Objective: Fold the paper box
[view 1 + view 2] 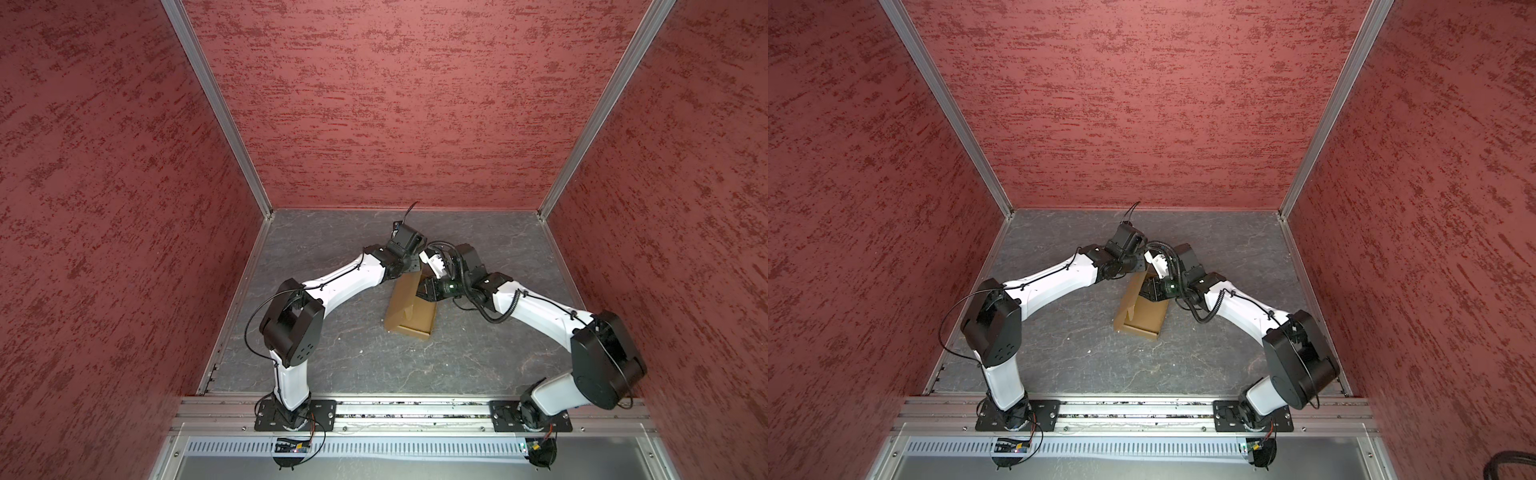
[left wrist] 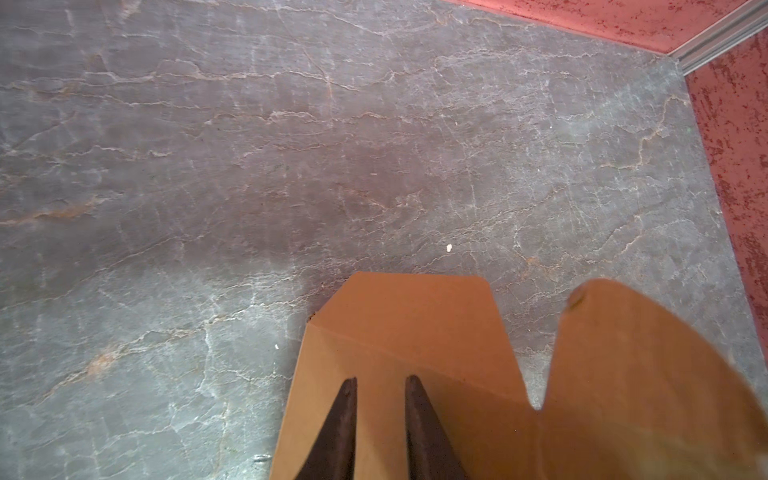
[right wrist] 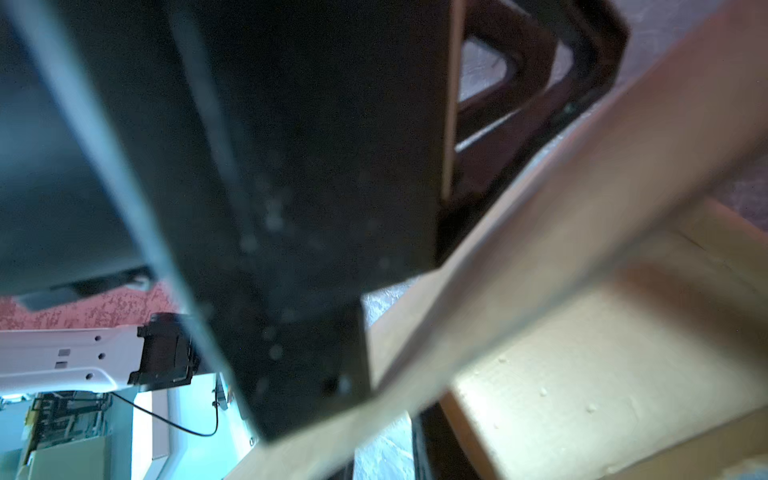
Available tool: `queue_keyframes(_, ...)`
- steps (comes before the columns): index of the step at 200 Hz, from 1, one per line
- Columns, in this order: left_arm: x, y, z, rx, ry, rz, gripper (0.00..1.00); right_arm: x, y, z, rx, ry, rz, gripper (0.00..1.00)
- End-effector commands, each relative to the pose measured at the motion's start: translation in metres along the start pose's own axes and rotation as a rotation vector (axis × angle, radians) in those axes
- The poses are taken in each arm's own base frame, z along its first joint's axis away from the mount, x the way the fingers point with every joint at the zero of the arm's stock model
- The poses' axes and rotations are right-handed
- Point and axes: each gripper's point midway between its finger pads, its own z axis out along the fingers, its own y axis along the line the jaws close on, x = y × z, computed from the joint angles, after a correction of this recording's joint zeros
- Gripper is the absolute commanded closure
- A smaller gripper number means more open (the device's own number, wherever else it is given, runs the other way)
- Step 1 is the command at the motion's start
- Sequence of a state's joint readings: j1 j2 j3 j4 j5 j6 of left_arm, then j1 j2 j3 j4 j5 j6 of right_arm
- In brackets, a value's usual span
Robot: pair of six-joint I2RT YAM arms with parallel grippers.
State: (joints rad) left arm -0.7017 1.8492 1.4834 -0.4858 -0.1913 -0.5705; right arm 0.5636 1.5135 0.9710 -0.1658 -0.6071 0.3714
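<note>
The paper box (image 1: 411,316) (image 1: 1144,318) is tan cardboard, part folded, in the middle of the table; one long side panel stands up on its left. Both arms meet over its far end. In the left wrist view my left gripper (image 2: 380,380) lies against a cardboard panel (image 2: 415,332), its two dark fingertips a narrow gap apart with only flat board showing between them. My right gripper (image 1: 428,287) (image 1: 1154,289) reaches over the box from the right, fingertips hidden. The right wrist view is blurred: cardboard walls (image 3: 582,374) and a dark shadowed shape fill it.
The grey stone-patterned table (image 1: 332,365) is closed in by red textured walls (image 1: 124,208) on three sides. An aluminium rail (image 1: 415,409) with both arm bases runs along the front. The left forearm (image 1: 340,282) and right forearm (image 1: 540,311) flank the box.
</note>
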Motion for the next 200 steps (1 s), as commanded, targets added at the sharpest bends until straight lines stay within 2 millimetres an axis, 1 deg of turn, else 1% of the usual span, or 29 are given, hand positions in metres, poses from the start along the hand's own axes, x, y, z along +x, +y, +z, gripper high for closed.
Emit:
queue_keyframes(1,-0.013,-0.017,0.000,0.067,-0.023,0.013,0.77,-0.006,0.001,0.008,-0.003,-0.041,0.002,0.75)
queue_keyframes(22,-0.018,-0.022,-0.002,0.088,-0.028,0.021,0.77,-0.007,0.002,0.012,-0.006,-0.067,0.014,0.75)
queue_keyframes(41,-0.023,-0.024,-0.007,0.106,-0.032,0.024,0.77,-0.011,0.008,0.015,-0.016,-0.100,0.023,0.74)
queue_keyframes(52,-0.026,-0.023,-0.010,0.114,-0.033,0.022,0.77,-0.013,0.010,0.017,-0.018,-0.113,0.024,0.73)
queue_keyframes(70,-0.032,-0.019,-0.018,0.120,-0.039,0.016,0.75,-0.016,0.008,0.019,-0.001,-0.144,0.037,0.72)
queue_keyframes(97,-0.041,-0.006,-0.039,0.107,-0.054,0.010,0.68,-0.021,0.000,0.015,0.055,-0.178,0.044,0.70)
queue_keyframes(119,-0.040,0.003,-0.059,0.101,-0.050,0.017,0.54,-0.023,-0.007,0.010,0.111,-0.186,0.034,0.68)
queue_keyframes(142,-0.036,0.009,-0.081,0.091,-0.033,0.046,0.45,-0.023,-0.009,0.008,0.134,-0.184,0.036,0.68)
queue_keyframes(169,-0.031,0.011,-0.110,0.113,-0.009,0.085,0.34,-0.025,-0.008,0.007,0.123,-0.202,0.051,0.67)
queue_keyframes(183,-0.028,0.008,-0.124,0.136,0.014,0.110,0.31,-0.028,-0.007,0.005,0.121,-0.221,0.061,0.66)
queue_keyframes(200,-0.023,0.003,-0.139,0.160,0.046,0.144,0.31,-0.032,-0.007,0.004,0.120,-0.241,0.083,0.66)
